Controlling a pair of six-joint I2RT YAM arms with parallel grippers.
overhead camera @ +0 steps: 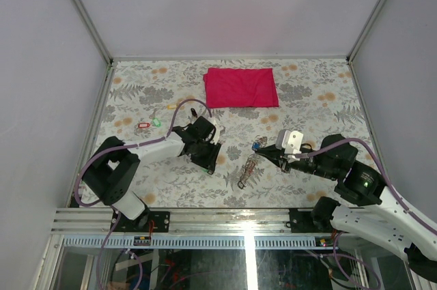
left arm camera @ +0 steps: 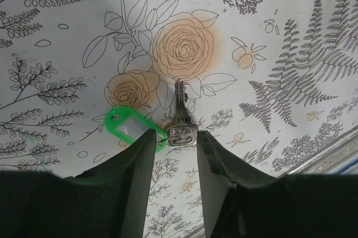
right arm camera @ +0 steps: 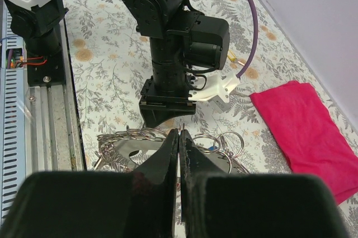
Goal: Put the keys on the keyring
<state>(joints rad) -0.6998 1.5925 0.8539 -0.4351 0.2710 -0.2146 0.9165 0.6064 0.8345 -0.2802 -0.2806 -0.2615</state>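
Green-tagged key [left arm camera: 180,112] sits between the spread jaws of the left gripper [left arm camera: 177,135] — right gripper [right arm camera: 179,133], jaws pressed together, by the keyring [overhead camera: 258,144], near the red cloth [overhead camera: 241,87].

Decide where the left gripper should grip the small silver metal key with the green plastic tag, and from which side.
Best grip the silver metal key by its wider head, down from above. It lies flat on the floral table, blade pointing away, head between the left gripper's open fingers; its green plastic tag trails sideways.

Table [overhead camera: 307,99] white, grey ferns, orange roses. Cloth [overhead camera: 241,87] crimson. Tag [left arm camera: 130,127] green, key [left arm camera: 180,109] silver. Fingers [left arm camera: 134,176] black. Cable [right arm camera: 255,28] purple.
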